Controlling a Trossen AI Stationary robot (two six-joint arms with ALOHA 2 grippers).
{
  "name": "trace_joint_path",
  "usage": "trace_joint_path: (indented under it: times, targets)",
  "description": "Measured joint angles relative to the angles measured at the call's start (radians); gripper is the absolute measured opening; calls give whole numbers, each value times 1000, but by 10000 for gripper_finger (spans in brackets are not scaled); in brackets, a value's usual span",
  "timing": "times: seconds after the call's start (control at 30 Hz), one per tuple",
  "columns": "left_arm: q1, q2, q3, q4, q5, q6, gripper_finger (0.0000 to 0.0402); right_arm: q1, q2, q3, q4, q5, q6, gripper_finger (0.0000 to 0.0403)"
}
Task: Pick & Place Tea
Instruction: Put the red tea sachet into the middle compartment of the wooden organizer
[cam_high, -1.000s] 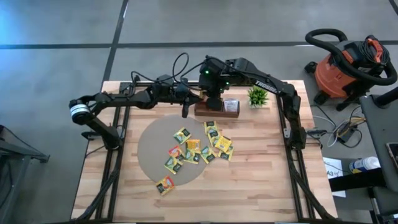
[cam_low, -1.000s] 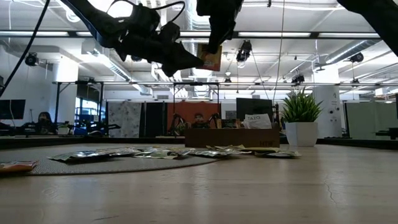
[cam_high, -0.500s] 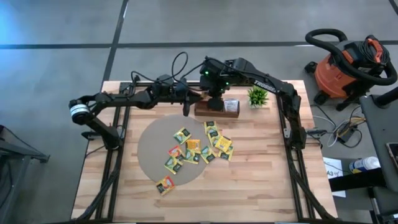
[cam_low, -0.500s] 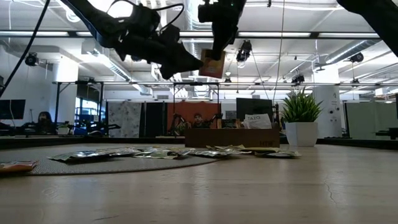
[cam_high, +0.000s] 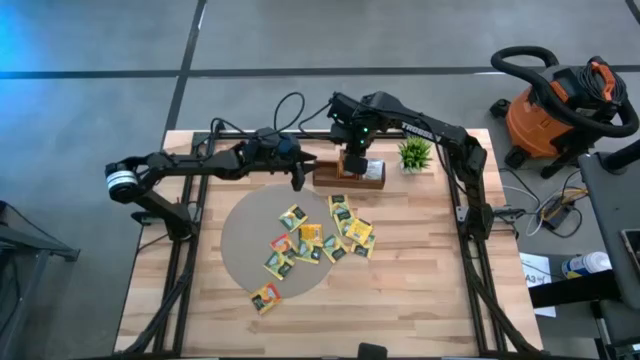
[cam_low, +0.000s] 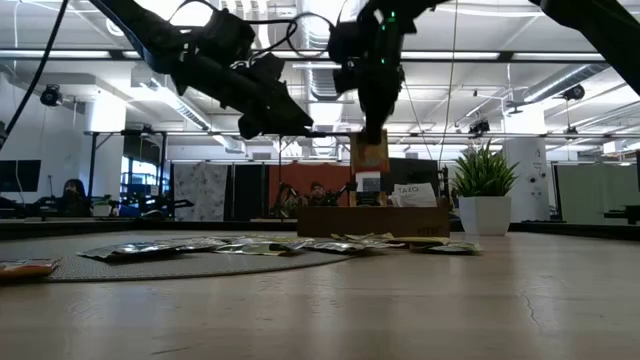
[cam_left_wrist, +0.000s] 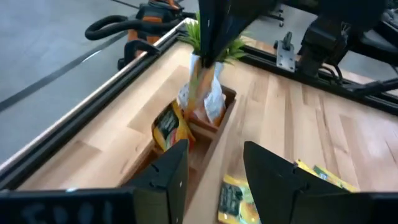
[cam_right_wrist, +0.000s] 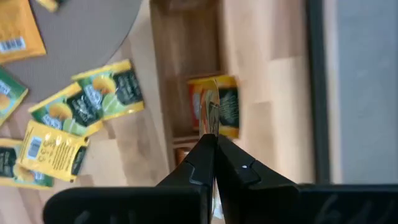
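Observation:
My right gripper (cam_low: 371, 130) is shut on an orange-red tea sachet (cam_low: 369, 155), which hangs over the brown wooden tray (cam_high: 375, 183) at the table's far edge. In the tray, a yellow sachet (cam_left_wrist: 166, 124) and a white one (cam_left_wrist: 212, 104) stand in the compartments. My left gripper (cam_left_wrist: 214, 171) hovers open and empty just left of the tray, above the table (cam_high: 297, 178). Several more sachets (cam_high: 320, 235) lie flat on the round grey mat (cam_high: 245, 235) and beside it. My right gripper pinches the orange-red sachet by its upper edge (cam_low: 370, 138) between its two fingers, which point down from above. The sachet hangs upright below the fingertips, clear of the tray. In the right wrist view it shows edge-on (cam_right_wrist: 212, 115) just past the shut fingers.
A small green potted plant (cam_high: 414, 153) stands right of the tray. One sachet (cam_high: 265, 297) lies apart at the mat's near edge. Black frame rails (cam_high: 190, 260) run along the table's left and right sides. A vacuum cleaner (cam_high: 555, 100) stands on the floor beyond the right side.
My right gripper has shut on the orange-red sachet that my left gripper held up. My left gripper has opened, let go and drawn back toward the table's left. My right gripper has carried the sachet right and down, toward the tray.

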Motion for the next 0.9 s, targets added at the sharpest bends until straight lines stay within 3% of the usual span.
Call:
trace_joint_path:
  times: [0.33, 0.9]
  targets:
    - [-1, -99, -118, 5, -64, -52, 149, -19, 0, -207, 172, -72, -7, 8]
    - [0, -113, -142, 17, -90, -78, 149, -25, 0, -322, 321, -81, -53, 8]
